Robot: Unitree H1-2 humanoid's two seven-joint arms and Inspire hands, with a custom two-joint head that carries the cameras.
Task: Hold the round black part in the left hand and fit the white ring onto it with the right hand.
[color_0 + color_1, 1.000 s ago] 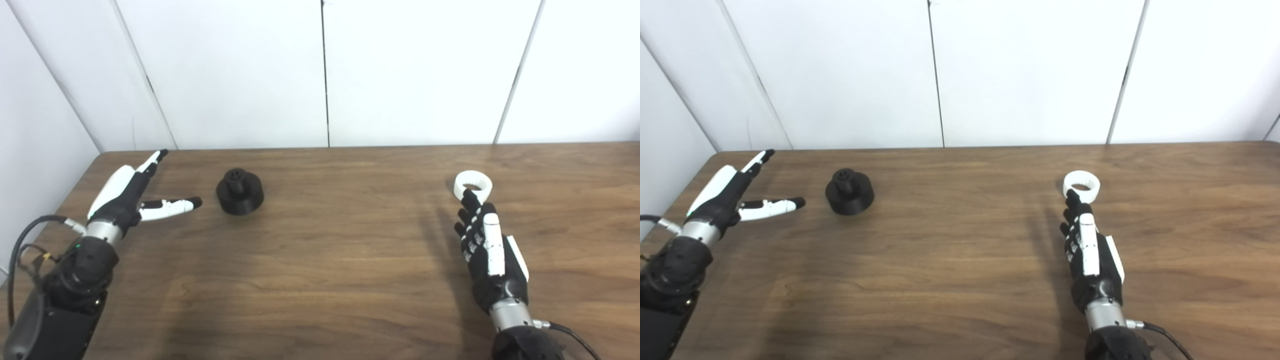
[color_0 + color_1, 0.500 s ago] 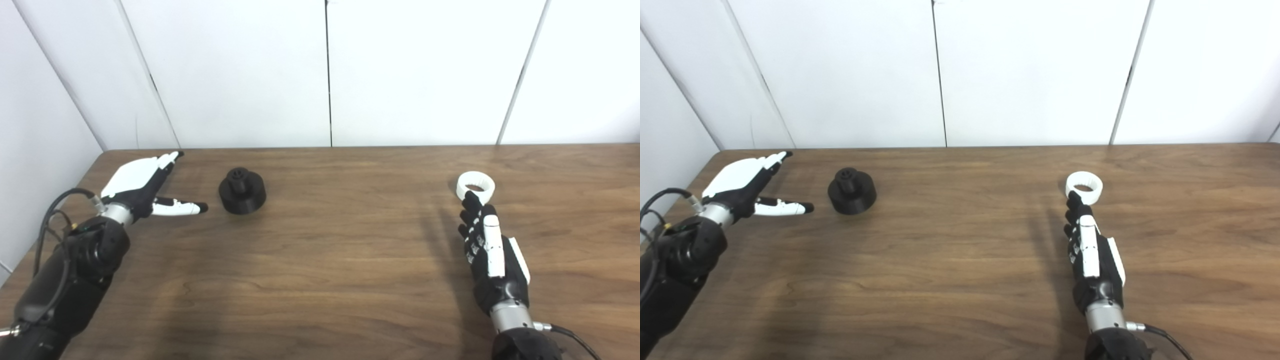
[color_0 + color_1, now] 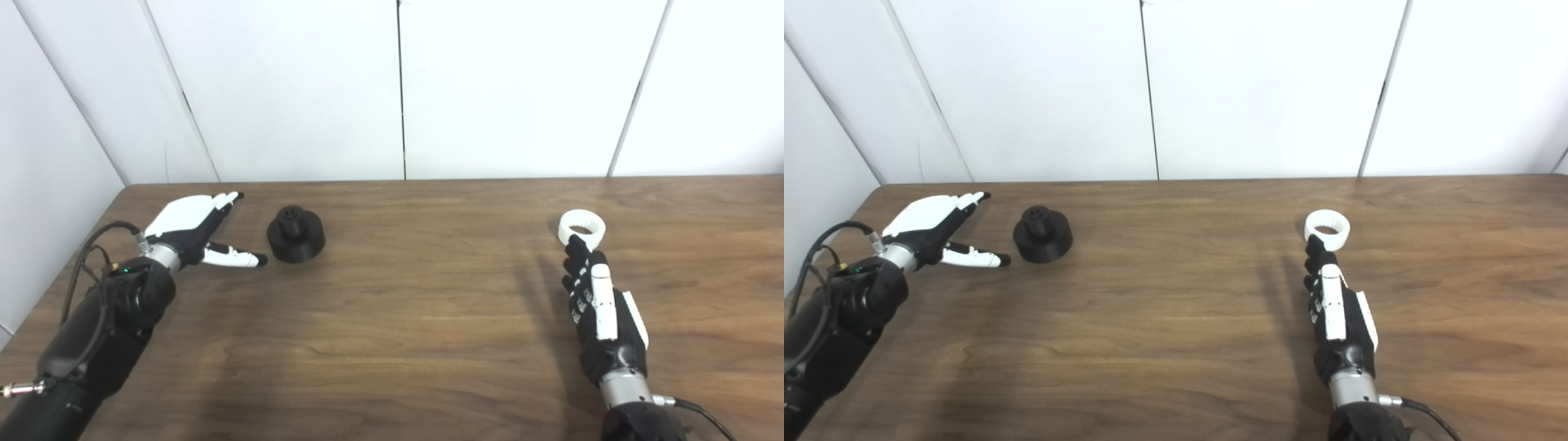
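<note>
Left hand [image 3: 190, 231] spread wide, holding nothing, thumb tip just left of the round black part [image 3: 296, 234], which stands on the tabletop [image 3: 416, 306] at far left; white ring [image 3: 582, 225] lies far right; right hand [image 3: 597, 306] extended, grasping nothing, fingertips at the ring's near edge.

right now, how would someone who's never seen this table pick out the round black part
Look to the left end of the wooden table, toward the back wall. The round black part sits there, just right of the open left robot hand, untouched. It is a squat dark disc with a raised hub on top, unlike the white ring far right.
</note>
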